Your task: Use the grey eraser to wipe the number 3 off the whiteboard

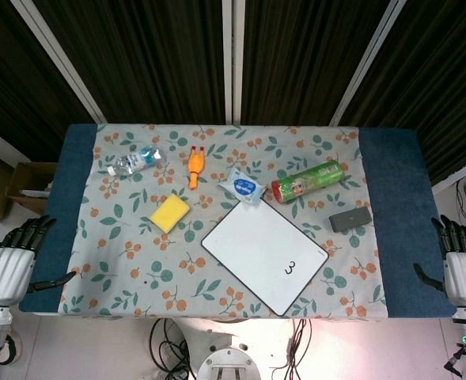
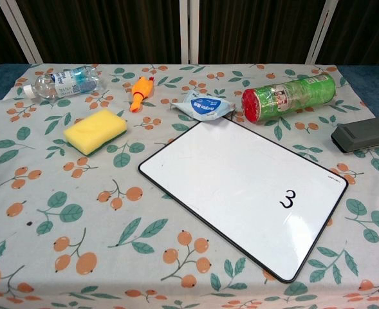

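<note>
Both robot hands, left (image 1: pixel 7 261) and right (image 1: pixel 462 265), hang empty, fingers apart.

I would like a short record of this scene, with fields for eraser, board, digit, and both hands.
eraser: grey eraser lies on the tablecloth, right of the whiteboard, untouched
board: whiteboard lies flat, turned at an angle
digit: number 3 not yet wiped
left hand: left hand at table edge, holds nothing
right hand: right hand at table edge, holds nothing

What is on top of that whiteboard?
Only a handwritten number 3 sits on the whiteboard, near its right end. A blue-and-white packet lies at its far corner; any overlap is unclear.
</note>
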Controlling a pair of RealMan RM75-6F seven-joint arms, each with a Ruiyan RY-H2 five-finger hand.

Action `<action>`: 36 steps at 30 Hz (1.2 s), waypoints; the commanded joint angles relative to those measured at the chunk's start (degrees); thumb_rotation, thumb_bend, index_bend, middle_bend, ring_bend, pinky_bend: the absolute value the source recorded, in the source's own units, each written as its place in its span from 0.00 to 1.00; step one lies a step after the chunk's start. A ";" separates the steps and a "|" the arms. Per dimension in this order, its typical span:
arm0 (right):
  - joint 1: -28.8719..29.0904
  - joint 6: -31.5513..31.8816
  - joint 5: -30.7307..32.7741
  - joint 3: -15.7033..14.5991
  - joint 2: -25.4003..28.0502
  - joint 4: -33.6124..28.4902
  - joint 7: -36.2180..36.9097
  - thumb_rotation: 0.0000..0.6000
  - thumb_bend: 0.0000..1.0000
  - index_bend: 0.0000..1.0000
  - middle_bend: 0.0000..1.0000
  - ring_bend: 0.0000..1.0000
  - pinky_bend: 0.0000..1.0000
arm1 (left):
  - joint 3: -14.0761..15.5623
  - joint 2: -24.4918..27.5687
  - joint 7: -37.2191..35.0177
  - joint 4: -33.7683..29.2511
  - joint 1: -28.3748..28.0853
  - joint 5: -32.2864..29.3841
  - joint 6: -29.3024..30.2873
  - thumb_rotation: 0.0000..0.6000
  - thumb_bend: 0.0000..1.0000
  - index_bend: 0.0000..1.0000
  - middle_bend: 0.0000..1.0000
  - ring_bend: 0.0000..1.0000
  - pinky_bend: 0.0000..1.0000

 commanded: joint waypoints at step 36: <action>22.00 -31.48 7.16 3.03 -2.57 3.41 -21.22 1.00 0.18 0.00 0.00 0.00 0.00 | 0.11 0.07 0.45 -1.10 -0.32 1.47 0.50 0.48 0.03 0.13 0.10 0.12 0.23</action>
